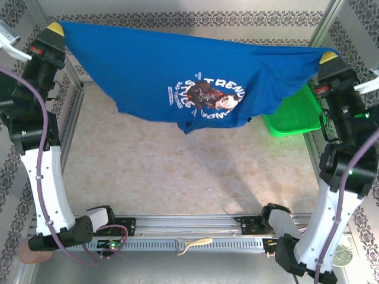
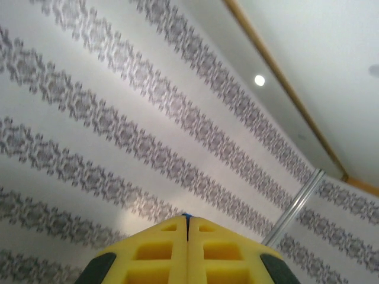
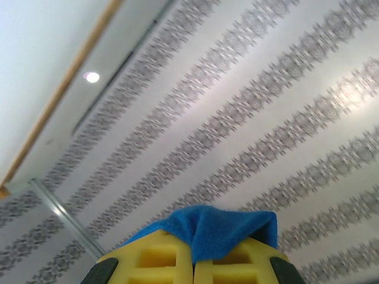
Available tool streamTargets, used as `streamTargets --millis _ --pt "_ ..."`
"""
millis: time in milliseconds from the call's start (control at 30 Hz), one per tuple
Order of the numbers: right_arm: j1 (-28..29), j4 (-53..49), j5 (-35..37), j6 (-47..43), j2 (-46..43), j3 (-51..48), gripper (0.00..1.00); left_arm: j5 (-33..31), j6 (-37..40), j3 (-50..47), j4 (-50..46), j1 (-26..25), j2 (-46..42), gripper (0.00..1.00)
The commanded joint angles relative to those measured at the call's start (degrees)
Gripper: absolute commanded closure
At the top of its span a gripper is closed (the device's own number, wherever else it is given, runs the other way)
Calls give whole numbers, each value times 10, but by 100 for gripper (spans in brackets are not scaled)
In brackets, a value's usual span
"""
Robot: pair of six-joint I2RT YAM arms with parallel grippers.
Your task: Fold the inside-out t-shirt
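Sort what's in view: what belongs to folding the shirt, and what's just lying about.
Job: blue t-shirt, stretched in the air between left hand and right hand, both shut on it.
Lying about: green basket; small cream-coloured piece on the front rail.

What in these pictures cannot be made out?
- Top external: the print on the t-shirt is too small and blurred to read fully.
- Top external: the green basket is partly hidden behind the t-shirt.
- Left wrist: the left gripper pinches a blue sliver; the rest is hidden behind it.
- Right wrist: cloth covers the tips of the right gripper.
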Motion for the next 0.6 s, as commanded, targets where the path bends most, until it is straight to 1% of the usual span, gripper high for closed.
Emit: streamTargets --millis 0,33,100,133,167,200,233,267,333,367,400,467,567 --pt "7 13 1 13 40 -12 100 -79 -30 -38 -9 17 35 100" --pt "18 6 1 8 58 -27 100 -64 -35 -40 -25 17 62 100" --pt "32 -11 -2 -3 107 -53 100 -3 -63 -36 -42 17 135 100" --pt "31 -9 -22 7 128 -61 100 22 -85 -35 -35 17 161 100" --pt "34 24 -42 30 138 -78 100 39 -106 -38 -9 15 180 100" --pt "41 55 -42 43 135 -90 100 41 -120 -41 17 15 184 100" --pt "49 63 -27 39 127 -89 100 26 -118 -41 26 14 178 100" --pt "57 47 -4 19 121 -72 100 1 -96 -33 23 12 164 100" --pt "60 19 13 -5 127 -28 100 -36 -35 26 -51 8 160 100" --pt "58 20 8 -3 136 -11 100 -33 -22 61 -75 8 171 100" --pt "57 23 5 2 145 2 100 -21 -21 89 -79 9 184 100" --pt "57 30 -1 16 155 18 100 1 -37 127 -74 9 205 100" --pt "59 27 4 20 147 30 100 5 -44 137 -71 8 202 100"
